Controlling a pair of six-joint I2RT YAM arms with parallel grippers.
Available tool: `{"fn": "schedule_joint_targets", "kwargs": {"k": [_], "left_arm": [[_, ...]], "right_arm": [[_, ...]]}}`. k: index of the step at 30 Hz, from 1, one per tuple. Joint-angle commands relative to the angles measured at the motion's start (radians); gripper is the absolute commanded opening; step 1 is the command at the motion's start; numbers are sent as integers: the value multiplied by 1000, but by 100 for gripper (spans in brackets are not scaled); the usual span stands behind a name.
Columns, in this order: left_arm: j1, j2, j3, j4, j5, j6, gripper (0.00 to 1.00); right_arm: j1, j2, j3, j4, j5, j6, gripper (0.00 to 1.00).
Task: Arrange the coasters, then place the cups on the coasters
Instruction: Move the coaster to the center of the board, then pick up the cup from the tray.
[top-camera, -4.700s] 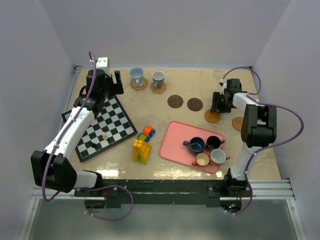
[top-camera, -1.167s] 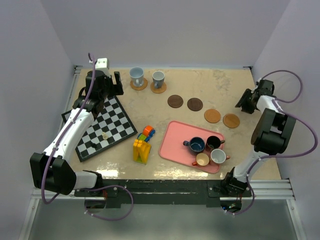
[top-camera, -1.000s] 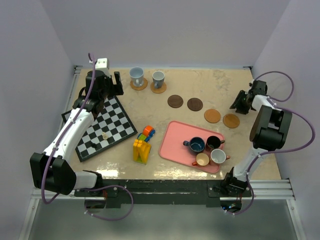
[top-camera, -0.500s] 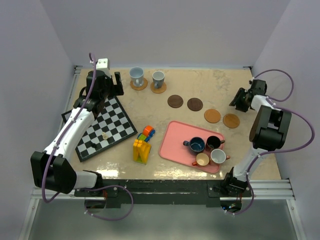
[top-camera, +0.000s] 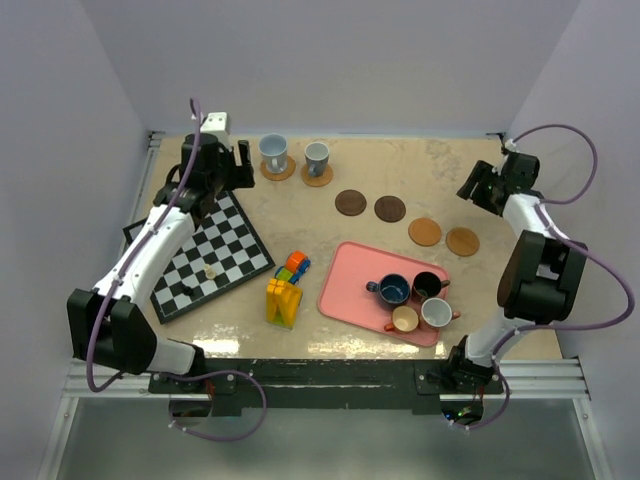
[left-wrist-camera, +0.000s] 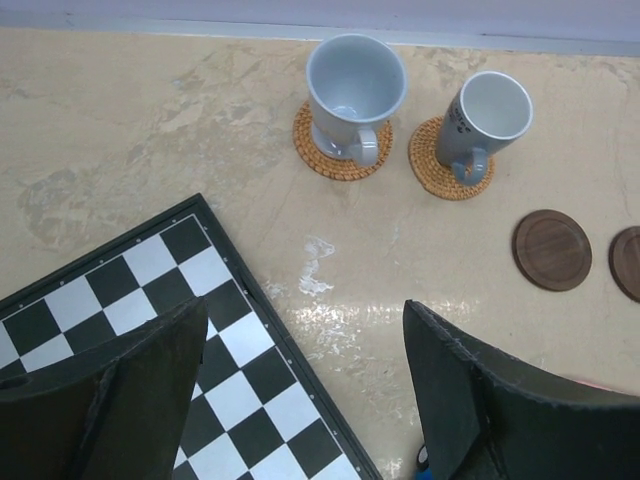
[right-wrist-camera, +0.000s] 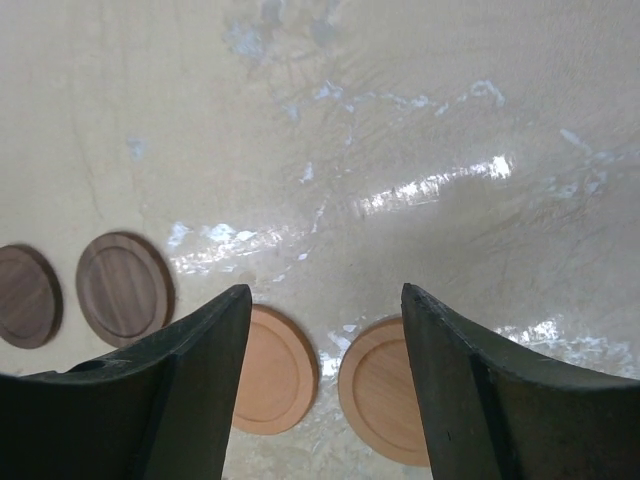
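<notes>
Two pale cups stand on woven coasters at the back. Two dark brown coasters and two orange-tan coasters lie bare in a row. The navy cup, black cup, tan cup and grey-white cup sit in the pink tray. My left gripper hangs open and empty over the chessboard's edge. My right gripper is open and empty, raised behind the orange-tan coasters.
A chessboard with a few small pieces lies at the left. Colourful toy blocks stand between the board and the tray. Walls close off the back and both sides of the table.
My right gripper has opened wider and drawn back from the orange-tan coasters toward the far right. My left gripper has shifted slightly right and back.
</notes>
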Motion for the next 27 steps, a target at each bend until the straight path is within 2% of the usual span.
{"fn": "schedule_joint_targets", "kwargs": {"k": [1, 5, 11, 18, 21, 24, 27], "left_arm": [[-86, 40, 87, -48, 4, 25, 83], [-219, 65, 99, -75, 28, 38, 82], [-403, 95, 62, -28, 231, 54, 82], [-638, 308, 151, -28, 353, 79, 82], [-700, 426, 222, -46, 364, 100, 82], [-755, 523, 318, -81, 315, 134, 81], [-775, 585, 380, -83, 314, 137, 81]], "right_arm": [[27, -133, -19, 44, -6, -63, 66], [73, -217, -40, -25, 2, -99, 67], [82, -347, -110, -69, 6, -119, 68], [80, -406, -116, -71, -26, -93, 68], [83, -417, -120, -59, -59, -68, 68], [83, -427, -137, -40, -78, -54, 68], [82, -452, -165, -19, -107, -31, 68]]}}
